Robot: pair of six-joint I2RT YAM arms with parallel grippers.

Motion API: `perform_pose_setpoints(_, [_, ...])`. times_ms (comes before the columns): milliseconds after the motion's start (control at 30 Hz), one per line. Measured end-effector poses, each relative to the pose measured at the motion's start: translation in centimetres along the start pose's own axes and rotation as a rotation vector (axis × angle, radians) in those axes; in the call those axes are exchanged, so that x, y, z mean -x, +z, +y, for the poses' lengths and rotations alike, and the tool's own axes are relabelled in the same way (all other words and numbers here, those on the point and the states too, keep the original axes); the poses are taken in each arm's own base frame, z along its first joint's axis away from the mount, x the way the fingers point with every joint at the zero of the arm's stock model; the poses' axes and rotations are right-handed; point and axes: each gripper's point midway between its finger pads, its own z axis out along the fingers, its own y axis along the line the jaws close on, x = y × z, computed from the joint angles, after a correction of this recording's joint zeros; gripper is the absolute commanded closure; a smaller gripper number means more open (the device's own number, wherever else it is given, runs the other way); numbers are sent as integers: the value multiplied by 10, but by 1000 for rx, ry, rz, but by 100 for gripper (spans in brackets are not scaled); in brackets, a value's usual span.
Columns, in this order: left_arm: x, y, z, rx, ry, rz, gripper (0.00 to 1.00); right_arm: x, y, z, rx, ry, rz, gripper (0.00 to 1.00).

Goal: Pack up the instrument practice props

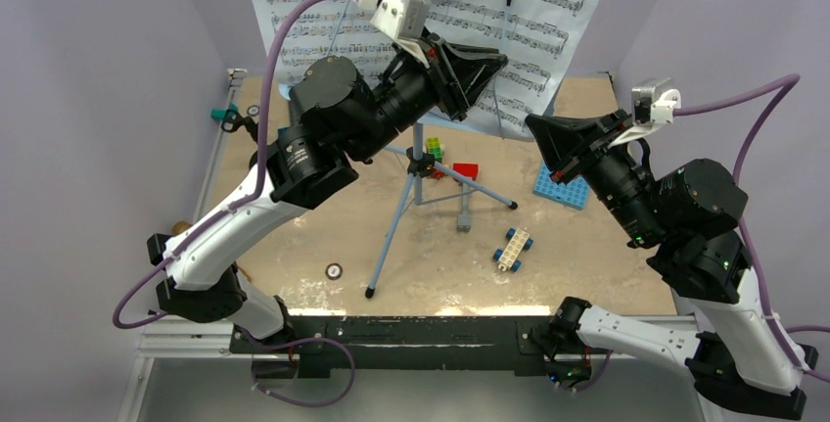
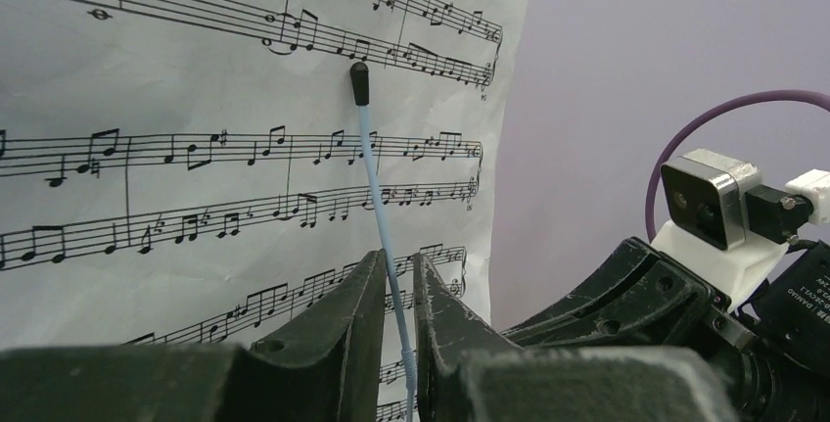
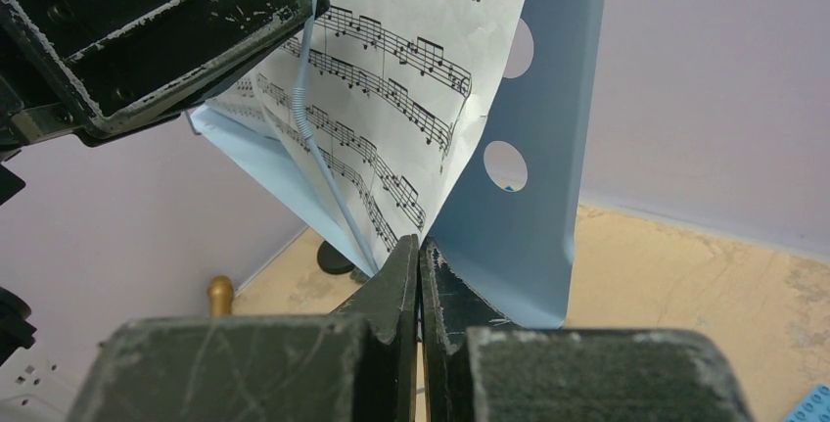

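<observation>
Thin, tearable pages (image 2: 196, 216) lean on the light blue music stand (image 3: 529, 197). Its springy wire (image 2: 377, 197) runs between the fingers of the left claw (image 2: 398, 257); whether it is pinched, I cannot tell. The right claw (image 3: 419, 244) is clenched at the pages' corner. Better to grasp the stiff pole (image 1: 418, 148).

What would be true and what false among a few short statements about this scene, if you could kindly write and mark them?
1. The sheet-music pages rest on the music stand. True.
2. The right gripper is wide open. False: its jaws are shut together.
3. A thin light-blue wire with a black tip runs between the jaws of the left gripper. True.
4. The music stand lies folded flat. False: it stands upright on its tripod legs.
5. A blue baseplate lies on the right arm's side of the stand. True.
</observation>
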Motion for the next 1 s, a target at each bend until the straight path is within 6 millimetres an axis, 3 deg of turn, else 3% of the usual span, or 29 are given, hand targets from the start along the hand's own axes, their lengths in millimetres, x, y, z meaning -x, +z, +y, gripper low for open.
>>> perform_pose_setpoints(233, [-6,3,-1,-7,-2,11,100,-1,0,0,0,-1,3,100])
perform_pose_setpoints(533, [-5,3,-3,-20,-5,5,100,-1,0,-1,-2,-2,5,100])
perform_pose_setpoints(700, [-1,-6,-4,-34,-9,-16,100,-1,-3,-5,-21,-17,5,100])
perform_pose_setpoints(1000, [8,-23,-4,-38,-11,-32,100,22,-25,-22,-74,-40,-59,100])
